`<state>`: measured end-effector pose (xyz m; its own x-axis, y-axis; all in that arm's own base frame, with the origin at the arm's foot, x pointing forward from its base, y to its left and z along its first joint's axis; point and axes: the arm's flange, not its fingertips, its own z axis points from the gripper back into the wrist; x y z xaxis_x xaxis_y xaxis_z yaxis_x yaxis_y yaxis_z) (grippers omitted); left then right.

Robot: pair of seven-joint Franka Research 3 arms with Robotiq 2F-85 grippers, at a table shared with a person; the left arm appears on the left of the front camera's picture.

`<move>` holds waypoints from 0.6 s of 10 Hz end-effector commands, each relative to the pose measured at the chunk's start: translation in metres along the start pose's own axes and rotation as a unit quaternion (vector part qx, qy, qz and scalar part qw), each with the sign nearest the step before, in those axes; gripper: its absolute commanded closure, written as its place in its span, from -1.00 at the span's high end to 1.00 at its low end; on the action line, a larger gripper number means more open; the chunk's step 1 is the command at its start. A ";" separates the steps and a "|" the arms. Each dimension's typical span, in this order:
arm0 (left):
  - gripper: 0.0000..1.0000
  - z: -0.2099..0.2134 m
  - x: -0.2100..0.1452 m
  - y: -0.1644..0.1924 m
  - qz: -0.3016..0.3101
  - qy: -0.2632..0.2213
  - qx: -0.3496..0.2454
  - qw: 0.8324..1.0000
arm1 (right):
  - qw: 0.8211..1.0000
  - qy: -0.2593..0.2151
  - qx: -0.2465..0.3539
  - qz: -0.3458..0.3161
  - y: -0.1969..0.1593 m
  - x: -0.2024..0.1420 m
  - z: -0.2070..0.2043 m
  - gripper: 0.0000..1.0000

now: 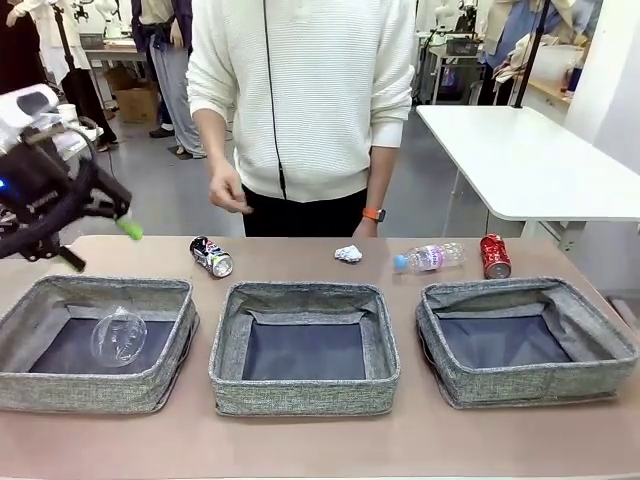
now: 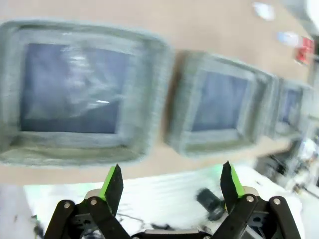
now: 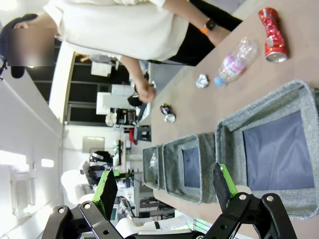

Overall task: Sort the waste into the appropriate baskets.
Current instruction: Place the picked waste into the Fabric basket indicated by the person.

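A clear plastic cup lies in the left basket. My left gripper hangs open above and behind that basket's far left corner. In the left wrist view its fingers stand wide apart with nothing between them, clear of the blurred cup. The middle basket and right basket hold nothing. Behind them lie a dark printed can, a white paper wad, a blue-capped bottle and a red can. My right gripper is open, outside the front view.
A person in a white sweater stands at the far edge, one hand raised above the table near the dark can. A white table stands behind on the right. Bare tabletop runs along the front of the baskets.
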<state>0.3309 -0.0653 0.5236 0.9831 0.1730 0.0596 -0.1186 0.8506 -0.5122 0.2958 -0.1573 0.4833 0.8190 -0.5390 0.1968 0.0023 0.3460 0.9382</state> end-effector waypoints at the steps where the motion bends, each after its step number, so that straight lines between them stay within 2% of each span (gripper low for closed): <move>1: 1.00 0.026 0.002 0.009 -0.007 0.091 -0.236 0.968 | 1.000 -0.007 0.013 0.012 0.001 0.003 -0.002 1.00; 2: 1.00 0.039 0.006 0.010 -0.003 0.117 -0.324 0.939 | 1.000 -0.007 0.013 0.012 0.001 0.003 -0.002 1.00; 3: 1.00 0.053 0.010 0.015 0.000 0.126 -0.376 0.918 | 1.000 -0.007 0.013 0.012 0.001 0.003 -0.002 1.00; 5: 1.00 0.069 0.011 0.052 0.037 0.120 -0.396 0.910 | 1.000 -0.007 0.013 0.012 0.001 0.003 -0.002 1.00; 6: 1.00 0.080 0.003 0.079 0.062 0.090 -0.413 0.904 | 1.000 -0.007 0.013 0.012 0.001 0.003 -0.002 1.00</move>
<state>0.3172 0.0245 0.5631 0.9932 0.0393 -0.1091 -0.1144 0.1785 -0.9773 0.2957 -0.1574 0.4835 0.8188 -0.5391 0.1972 0.0021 0.3462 0.9381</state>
